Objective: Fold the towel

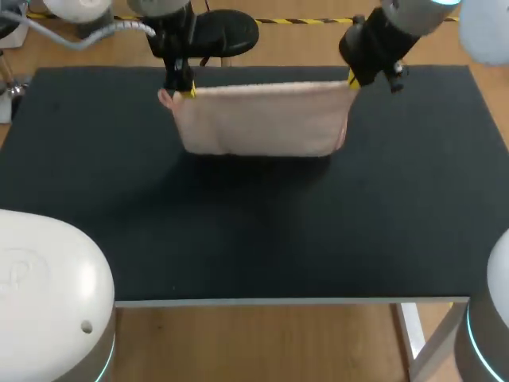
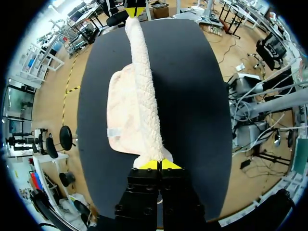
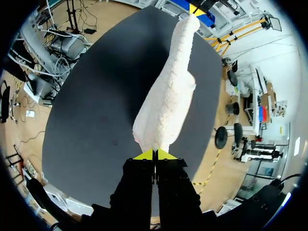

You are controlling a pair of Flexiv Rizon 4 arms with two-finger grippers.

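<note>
Towel (image 3: 166, 103) in closed jaws over black table (image 3: 96, 96)

2 white-shelled arms (image 1: 48, 294) end in black, yellow-tipped jaws.

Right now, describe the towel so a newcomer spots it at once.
Look at the black rectangular table, toward its far edge. There a pale pink terry-cloth towel is stretched between the left hand and right hand, each shut on a corner. It alone is pale and fuzzy there.
</note>
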